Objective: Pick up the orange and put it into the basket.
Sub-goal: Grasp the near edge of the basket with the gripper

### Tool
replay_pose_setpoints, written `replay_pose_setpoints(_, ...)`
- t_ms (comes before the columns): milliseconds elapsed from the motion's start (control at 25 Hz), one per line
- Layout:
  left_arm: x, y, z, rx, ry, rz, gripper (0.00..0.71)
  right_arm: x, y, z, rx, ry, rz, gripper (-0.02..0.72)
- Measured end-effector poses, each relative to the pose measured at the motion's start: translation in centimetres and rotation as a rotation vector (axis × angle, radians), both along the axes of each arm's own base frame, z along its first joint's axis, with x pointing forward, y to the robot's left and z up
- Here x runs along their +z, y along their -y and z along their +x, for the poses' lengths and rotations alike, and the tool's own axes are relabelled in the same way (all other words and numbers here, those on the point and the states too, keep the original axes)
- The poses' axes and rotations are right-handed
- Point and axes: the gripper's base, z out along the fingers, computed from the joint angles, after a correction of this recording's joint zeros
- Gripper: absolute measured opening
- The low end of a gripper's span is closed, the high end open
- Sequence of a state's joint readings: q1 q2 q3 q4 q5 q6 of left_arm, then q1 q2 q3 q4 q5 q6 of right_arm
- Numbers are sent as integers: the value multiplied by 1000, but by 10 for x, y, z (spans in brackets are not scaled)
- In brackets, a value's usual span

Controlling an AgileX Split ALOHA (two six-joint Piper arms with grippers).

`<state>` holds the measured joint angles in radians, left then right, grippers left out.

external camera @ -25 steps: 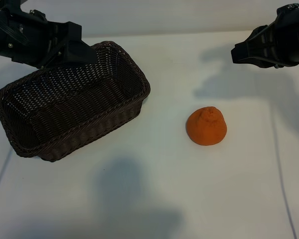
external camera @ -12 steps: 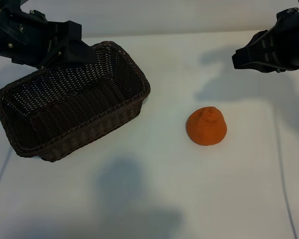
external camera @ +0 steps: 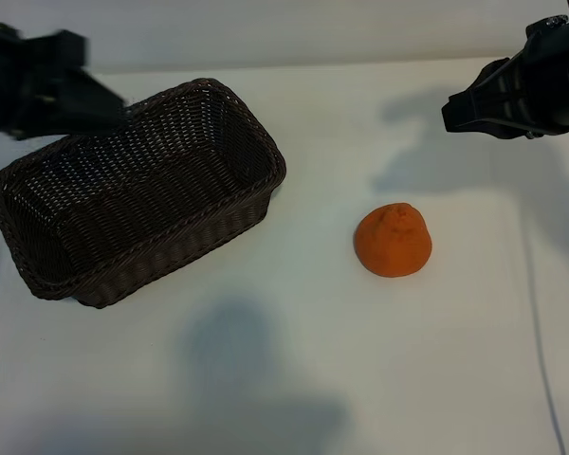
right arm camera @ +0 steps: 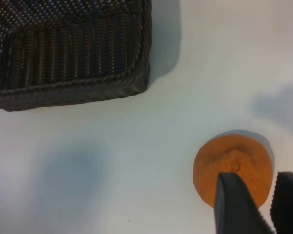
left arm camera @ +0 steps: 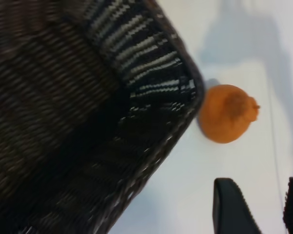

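One matte orange fruit (external camera: 393,240) and one dark brown woven wicker basket (external camera: 133,190) on my white desk (external camera: 294,360).

The round, bumpy orange sits knob-up on the bare desk, well apart from the basket and outside it. The rectangular basket has rounded corners, sloping sides and a braided rim; its long axis runs diagonally, from the near left to the far middle. My left hand (left arm camera: 271,207) hovers by the basket's far left rim, fingers apart and empty. My right hand (right arm camera: 261,202) hangs above the orange, fingers apart, holding nothing.
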<state>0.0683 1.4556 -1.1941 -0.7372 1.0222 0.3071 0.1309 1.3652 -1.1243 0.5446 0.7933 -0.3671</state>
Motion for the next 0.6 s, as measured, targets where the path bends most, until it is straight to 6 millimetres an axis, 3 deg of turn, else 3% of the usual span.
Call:
replay_pose_setpoints(200, 8, -31, -20, 75, -60, 110, 330, 0, 0, 0, -1, 2, 0, 232)
replay_pose_setpoints(600, 2, -86, -34, 289, -170, 298, 345, 0, 0, 0, -1, 3, 0, 232)
